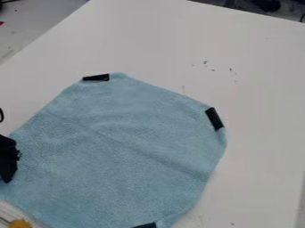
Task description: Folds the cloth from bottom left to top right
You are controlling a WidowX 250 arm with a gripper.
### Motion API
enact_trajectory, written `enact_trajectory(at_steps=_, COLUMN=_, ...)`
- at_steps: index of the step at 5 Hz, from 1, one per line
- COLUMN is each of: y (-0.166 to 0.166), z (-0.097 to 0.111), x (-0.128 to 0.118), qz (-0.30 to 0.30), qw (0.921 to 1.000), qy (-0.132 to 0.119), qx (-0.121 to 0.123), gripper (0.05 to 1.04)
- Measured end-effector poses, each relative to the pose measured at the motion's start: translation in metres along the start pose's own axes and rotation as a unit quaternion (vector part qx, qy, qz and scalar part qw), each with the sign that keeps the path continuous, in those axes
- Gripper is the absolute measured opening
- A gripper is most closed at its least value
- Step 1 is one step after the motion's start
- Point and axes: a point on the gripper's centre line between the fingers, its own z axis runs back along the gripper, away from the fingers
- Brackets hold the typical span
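White counter (256, 80) runs slantwise across the view, with a few small dark marks (205, 63) on its upper right part. Past its far edge, at the top right, are dark things (265, 4); a grey surface (35, 18) lies at the upper left.

On the counter, the light blue cloth (119, 147) is spread out, with soft wrinkles in its upper part and a long crease slanting down to the right. It takes up the left and middle of the view and runs to the bottom edge. One black strip (96, 78) sits at its top corner, another (214, 118) at its right corner and a third (145, 225) at the bottom.

At the left edge, the black gripper (8, 159) is partly in view, over the cloth's left side; whether it is open or closed, I cannot tell. A yellow thing (21, 223) shows at the bottom left, near the cloth.
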Motion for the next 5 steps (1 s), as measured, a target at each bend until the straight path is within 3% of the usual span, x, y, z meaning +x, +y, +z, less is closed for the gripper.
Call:
enact_trajectory(at_steps=2, y=-0.005, z=0.002, x=0.003, qz=0.002, qw=0.9999, qy=0.013, qx=0.009, gripper=0.301)
enact_trajectory(at_steps=3, y=-0.011, z=0.027, x=0.005, qz=0.008, qw=0.9993, qy=-0.004, qx=0.037, gripper=0.132)
enact_trajectory(at_steps=4, y=-0.025, z=0.057, x=0.007, qz=0.008, qw=0.9971, qy=-0.025, qx=0.072, gripper=0.067)
enact_trajectory(at_steps=5, y=-0.051, z=0.067, x=0.011, qz=-0.009, qw=0.9961, qy=-0.025, qx=0.084, gripper=0.062)
